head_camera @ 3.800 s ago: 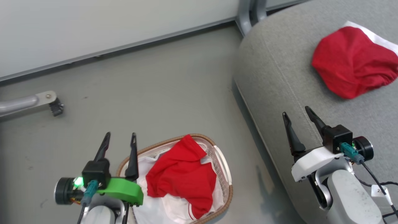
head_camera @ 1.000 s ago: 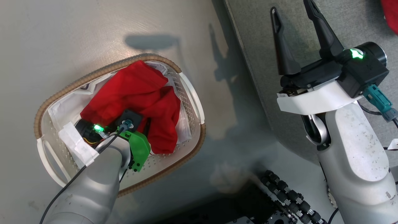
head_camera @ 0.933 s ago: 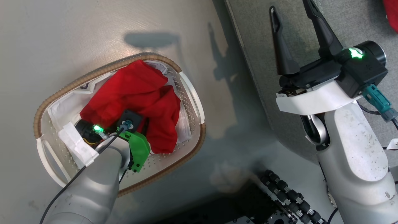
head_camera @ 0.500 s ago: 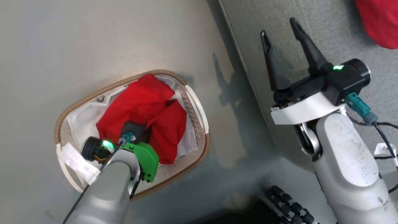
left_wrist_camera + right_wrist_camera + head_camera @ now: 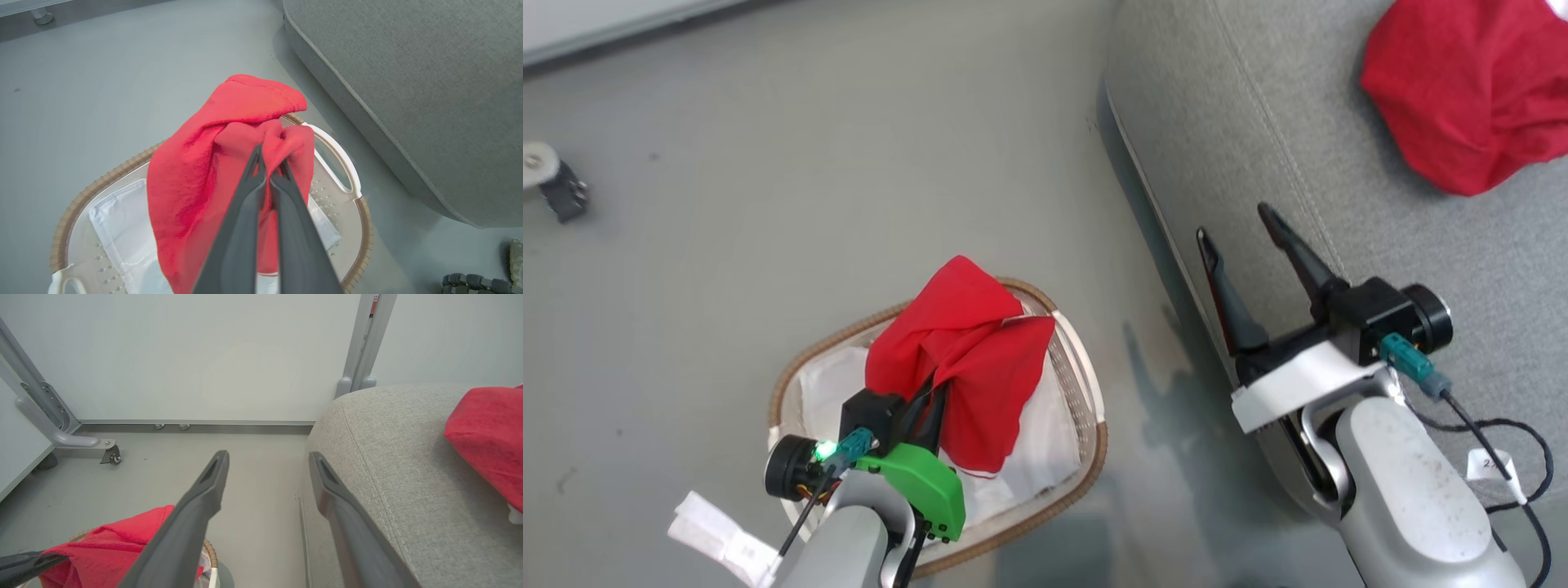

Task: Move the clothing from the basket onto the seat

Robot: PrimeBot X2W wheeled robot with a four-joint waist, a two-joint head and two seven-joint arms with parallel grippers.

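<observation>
My left gripper [image 5: 269, 163] is shut on a bunch of the red clothing [image 5: 196, 171], which hangs from its fingertips above the basket [image 5: 102, 181]. From the head, the clothing [image 5: 980, 359] drapes over the left gripper [image 5: 939, 384] and its lower edge still reaches into the basket [image 5: 1086, 425]. A white liner [image 5: 118, 220] lies on the basket floor. Another red garment [image 5: 1462, 90] lies on the grey seat [image 5: 1258, 122]. My right gripper [image 5: 1235, 224] stands open over the seat's edge, holding nothing. In the right wrist view the gripper [image 5: 269, 457] frames the seat [image 5: 388, 457] corner.
The basket stands on grey floor left of the seat. A caster foot of a metal frame [image 5: 556, 184] is at the far left, also seen as the caster [image 5: 110, 453] by the wall. A black ribbed part [image 5: 470, 281] lies on the floor near the seat's front.
My left gripper has shut on the red clothing and raised it from the basket. The head camera has tilted up, shifting the whole picture. The right gripper stays open.
</observation>
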